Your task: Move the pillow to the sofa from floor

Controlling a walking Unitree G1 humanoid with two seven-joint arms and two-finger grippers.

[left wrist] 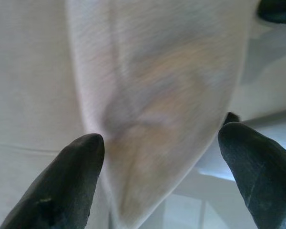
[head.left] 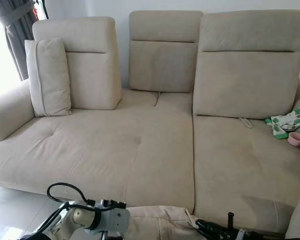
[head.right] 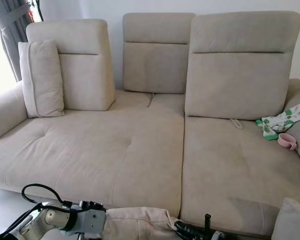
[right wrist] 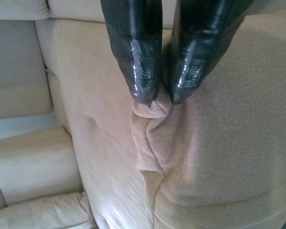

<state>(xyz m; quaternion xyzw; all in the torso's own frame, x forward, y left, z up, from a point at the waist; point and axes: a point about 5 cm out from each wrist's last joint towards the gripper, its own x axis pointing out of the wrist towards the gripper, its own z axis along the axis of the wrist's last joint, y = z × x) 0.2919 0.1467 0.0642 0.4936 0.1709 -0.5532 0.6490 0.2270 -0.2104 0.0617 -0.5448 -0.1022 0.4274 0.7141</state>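
The beige pillow (head.left: 157, 222) is at the bottom of the eye views, held up between my two arms just before the front edge of the beige sofa (head.left: 140, 150). In the right wrist view my right gripper (right wrist: 157, 98) is shut, pinching a fold of the pillow's fabric (right wrist: 155, 138). In the left wrist view my left gripper (left wrist: 164, 133) stands open with a corner of the pillow (left wrist: 152, 119) between its fingers. The left wrist (head.left: 102, 217) is at the pillow's left end and the right gripper's black fingers (head.left: 215, 231) at its right end.
A second beige pillow (head.left: 47, 77) leans upright at the sofa's left end. A green-and-white cloth (head.left: 287, 120) and a pink cup (head.left: 296, 140) lie at the right end. A grey curtain (head.left: 15, 25) hangs at far left. Pale floor (head.left: 10, 210) shows lower left.
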